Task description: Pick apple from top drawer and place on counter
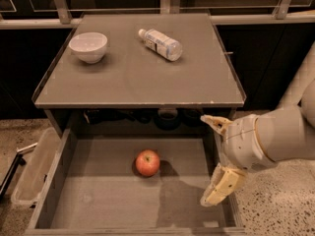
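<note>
Right of the open top drawer [101, 198], over its right wall: gripper [204, 160], fingers [224, 183] spread wide, one high near the worktop's front edge, one low by the drawer's front right corner. Fingertips point left, in toward the drawer. It touches neither the apple nor anything else I can make out. The arm comes in from the right edge of the view.

Apple [147, 162]: sits on the drawer's flat bottom, about mid-width, a bit nearer the back than the front. Red with a yellowish patch, upright, stem side up. It is clear of all four walls and well left of the gripper. Its shadow falls slightly to the left.

Drawer is pulled fully out below the worktop [147, 80].

On the worktop: white bowl [88, 46] upright at back left; clear plastic bottle [160, 44] lying on its side at back centre, cap end pointing back-left. Bowl and bottle are apart and not touching. The front edge of the worktop shows pale chipping.

Left of the drawer, on the speckled floor [275, 205]: a translucent plastic bin [32, 171], just beside the drawer's left wall.
</note>
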Robot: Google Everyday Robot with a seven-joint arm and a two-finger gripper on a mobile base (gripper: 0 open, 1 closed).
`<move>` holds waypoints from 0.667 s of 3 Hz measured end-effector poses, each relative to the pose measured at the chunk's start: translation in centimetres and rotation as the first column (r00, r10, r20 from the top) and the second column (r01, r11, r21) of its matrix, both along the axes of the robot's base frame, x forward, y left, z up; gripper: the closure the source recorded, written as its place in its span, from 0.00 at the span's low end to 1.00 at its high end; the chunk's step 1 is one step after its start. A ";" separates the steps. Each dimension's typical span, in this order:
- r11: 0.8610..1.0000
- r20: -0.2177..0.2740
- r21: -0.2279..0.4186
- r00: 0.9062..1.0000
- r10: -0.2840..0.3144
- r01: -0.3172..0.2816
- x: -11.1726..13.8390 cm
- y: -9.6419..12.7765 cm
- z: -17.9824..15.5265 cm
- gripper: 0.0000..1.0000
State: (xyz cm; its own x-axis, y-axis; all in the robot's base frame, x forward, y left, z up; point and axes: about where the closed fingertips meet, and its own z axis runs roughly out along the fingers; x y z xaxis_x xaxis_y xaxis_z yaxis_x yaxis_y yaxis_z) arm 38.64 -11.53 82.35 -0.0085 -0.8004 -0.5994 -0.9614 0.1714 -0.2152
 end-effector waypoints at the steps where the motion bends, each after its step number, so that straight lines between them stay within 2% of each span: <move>1: 0.999 -0.028 0.031 1.000 0.005 -0.005 1.4 2.6 -3.6 0.00; 2: 0.999 -0.016 0.050 1.000 -0.006 0.007 4.9 4.9 -9.5 0.00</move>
State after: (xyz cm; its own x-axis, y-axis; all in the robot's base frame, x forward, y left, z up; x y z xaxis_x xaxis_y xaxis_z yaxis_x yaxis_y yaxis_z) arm 43.58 -6.62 72.85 -0.0233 -0.7692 -0.6386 -0.9636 0.1875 -0.1907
